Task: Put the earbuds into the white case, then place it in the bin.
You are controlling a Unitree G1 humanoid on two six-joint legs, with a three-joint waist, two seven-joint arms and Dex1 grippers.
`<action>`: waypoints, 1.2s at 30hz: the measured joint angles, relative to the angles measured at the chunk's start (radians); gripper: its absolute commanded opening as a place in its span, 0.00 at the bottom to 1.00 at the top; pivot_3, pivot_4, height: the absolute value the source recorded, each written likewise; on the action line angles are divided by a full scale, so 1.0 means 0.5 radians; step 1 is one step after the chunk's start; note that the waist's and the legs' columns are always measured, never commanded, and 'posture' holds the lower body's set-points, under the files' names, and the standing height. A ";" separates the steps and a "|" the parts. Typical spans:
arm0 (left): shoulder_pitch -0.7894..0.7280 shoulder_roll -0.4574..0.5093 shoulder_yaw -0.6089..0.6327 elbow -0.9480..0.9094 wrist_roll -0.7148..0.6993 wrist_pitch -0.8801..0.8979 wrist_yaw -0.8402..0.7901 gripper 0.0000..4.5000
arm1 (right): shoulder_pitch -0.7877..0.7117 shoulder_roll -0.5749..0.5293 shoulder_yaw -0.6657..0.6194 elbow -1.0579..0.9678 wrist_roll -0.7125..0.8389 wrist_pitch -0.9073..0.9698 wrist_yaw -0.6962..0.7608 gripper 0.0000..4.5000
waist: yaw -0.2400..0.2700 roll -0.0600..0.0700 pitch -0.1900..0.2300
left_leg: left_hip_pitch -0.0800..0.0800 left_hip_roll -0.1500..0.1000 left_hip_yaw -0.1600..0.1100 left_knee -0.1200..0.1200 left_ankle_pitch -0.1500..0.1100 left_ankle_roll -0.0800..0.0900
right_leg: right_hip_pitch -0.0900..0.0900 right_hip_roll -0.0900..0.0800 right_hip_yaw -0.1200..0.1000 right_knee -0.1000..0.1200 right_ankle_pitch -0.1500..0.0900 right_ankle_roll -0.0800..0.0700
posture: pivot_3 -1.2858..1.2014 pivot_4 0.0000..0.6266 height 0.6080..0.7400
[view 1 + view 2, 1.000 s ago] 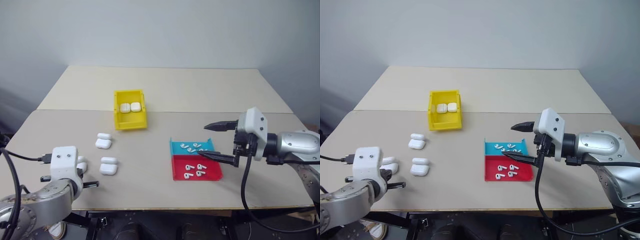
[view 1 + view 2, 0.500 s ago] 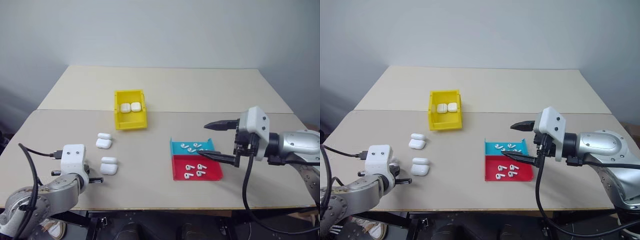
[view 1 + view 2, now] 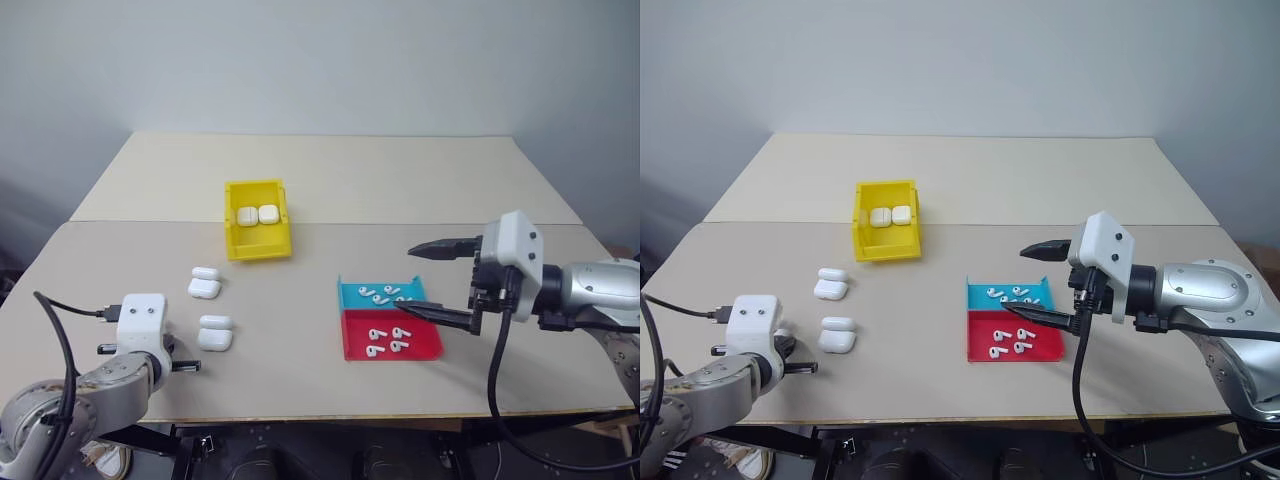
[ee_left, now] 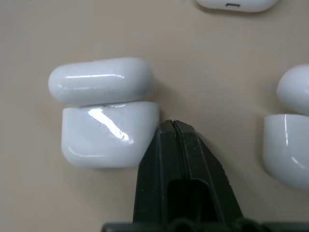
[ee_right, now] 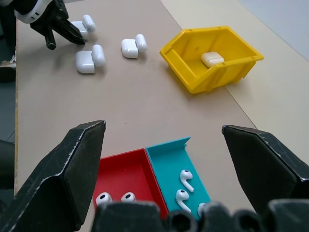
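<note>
Left fingers (image 4: 175,145) pressed together, empty

The bin (image 3: 259,233), bright yellow with tall walls, stands open-topped on the surface toward its far-left area, with two closed white cases side by side inside. The white case (image 4: 104,118) lies near the front-left corner, glossy, its hinged lid swung open flat beside the body. The earbuds (image 3: 385,320), tiny white stemmed pieces, lie scattered in two shallow adjoining trays toward the front-right edge.
</note>
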State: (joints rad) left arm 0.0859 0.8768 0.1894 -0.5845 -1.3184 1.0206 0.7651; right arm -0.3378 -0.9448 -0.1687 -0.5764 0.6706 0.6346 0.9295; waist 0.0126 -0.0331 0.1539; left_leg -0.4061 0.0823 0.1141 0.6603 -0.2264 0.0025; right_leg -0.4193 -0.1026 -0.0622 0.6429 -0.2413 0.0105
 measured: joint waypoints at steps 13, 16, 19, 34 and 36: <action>0.166 0.060 0.258 -0.063 -0.009 0.180 -0.092 0.00 | 0.009 0.027 0.005 -0.006 0.000 0.000 -0.036 1.00 | 0.001 0.000 0.000 | -0.001 0.000 0.000 0.000 0.000 0.000 | 0.000 0.000 -0.001 -0.001 0.000 0.000 | 0.52 0.24 1.00; 0.252 0.126 0.296 -0.179 0.124 0.190 -0.244 0.00 | 0.014 0.029 0.005 -0.007 -0.002 0.000 -0.037 1.00 | 0.000 0.000 0.000 | -0.002 0.000 0.001 0.000 0.000 0.000 | -0.001 0.000 -0.001 -0.002 0.000 0.000 | 0.52 0.24 1.00; 0.364 0.223 0.330 -0.332 0.199 0.189 -0.495 0.00 | 0.021 0.031 0.009 -0.007 -0.005 0.000 -0.036 1.00 | 0.000 0.000 0.000 | -0.002 0.000 0.003 0.000 0.000 0.000 | -0.002 0.000 -0.002 -0.001 0.000 0.000 | 0.52 0.24 1.00; 0.858 0.674 1.552 -0.234 0.666 0.080 -2.566 0.92 | 0.042 0.151 0.149 0.006 -0.102 -0.128 0.005 1.00 | -0.001 0.002 0.000 | -0.003 0.001 0.010 -0.001 0.000 -0.001 | -0.004 0.000 -0.006 -0.002 -0.003 -0.002 | 0.52 0.24 1.00; 0.892 0.707 1.565 -0.063 0.860 -0.075 -2.895 1.00 | 0.039 0.187 0.184 0.021 -0.125 -0.147 0.009 1.00 | -0.006 0.002 0.000 | -0.004 0.002 0.011 -0.001 -0.001 -0.001 | -0.006 0.000 -0.006 -0.002 -0.003 -0.002 | 0.52 0.24 1.00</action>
State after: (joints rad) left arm 0.5318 1.2302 0.9717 -0.6160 -0.8886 0.9829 -0.6823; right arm -0.3180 -0.8514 -0.0769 -0.5660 0.6081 0.5611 0.9339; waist 0.0098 -0.0323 0.1541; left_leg -0.4083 0.0830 0.1197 0.6599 -0.2267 0.0019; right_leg -0.4223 -0.1024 -0.0652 0.6420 -0.2428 0.0094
